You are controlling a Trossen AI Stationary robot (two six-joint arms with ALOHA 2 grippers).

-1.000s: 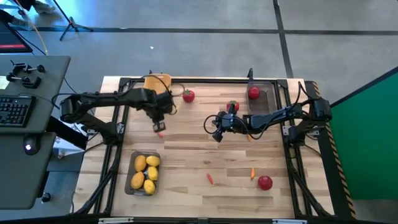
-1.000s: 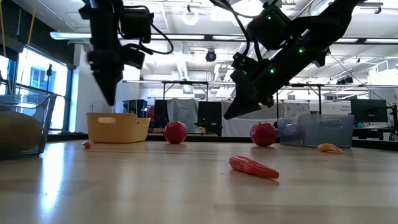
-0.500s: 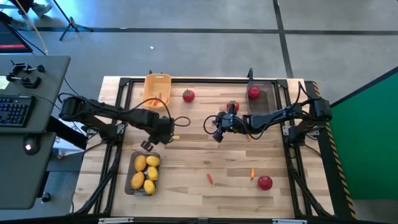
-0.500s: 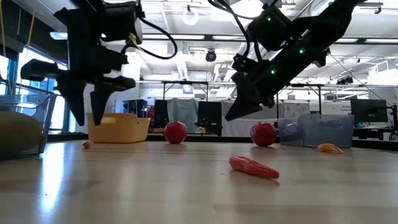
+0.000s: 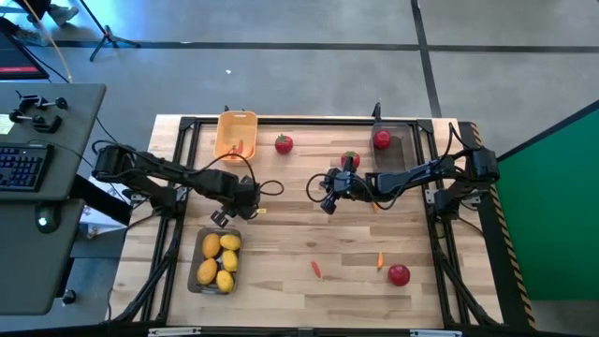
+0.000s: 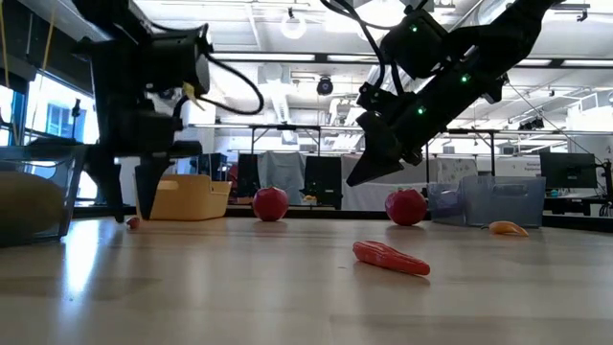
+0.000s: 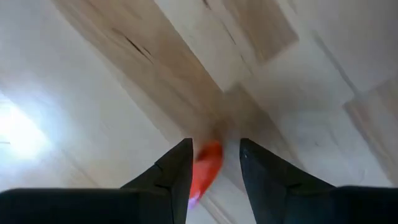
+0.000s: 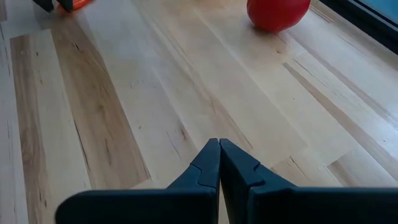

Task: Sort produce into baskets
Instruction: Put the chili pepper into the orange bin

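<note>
A small orange-red carrot piece point(image 7: 205, 169) lies on the wooden table near the lemon tray's far end. My left gripper point(image 7: 215, 144) points straight down over it, open, one finger on either side; in the low view its fingertips point(image 6: 148, 196) reach almost to the table around the piece point(image 6: 133, 222). In the high view this gripper point(image 5: 223, 218) hides the piece. My right gripper point(image 5: 327, 201) hangs shut and empty above the table's middle. The yellow basket point(image 5: 236, 134) at the far left holds a carrot piece. My left gripper stands from above with the carrot piece point(image 7: 203, 180) between its open fingers, close against one finger point(image 7: 177, 171). Whether that finger touches it, I cannot tell. The piece lies flat on the table.
A dark tray point(image 5: 195, 257) with several lemons sits just nearward of my left gripper. Another dark tray point(image 5: 412, 140) at the far right holds a red fruit. Red fruits point(image 5: 284, 143), point(image 5: 350, 159), point(image 5: 400, 274) and carrot pieces point(image 5: 316, 269), point(image 5: 380, 261) lie loose on the table.
My left gripper has gone from near the yellow basket toward the table's near edge and the lemon tray, sinking to the table. It has rolled about its own axis and opened, and its fingers now straddle the carrot piece, which has stayed put.
</note>
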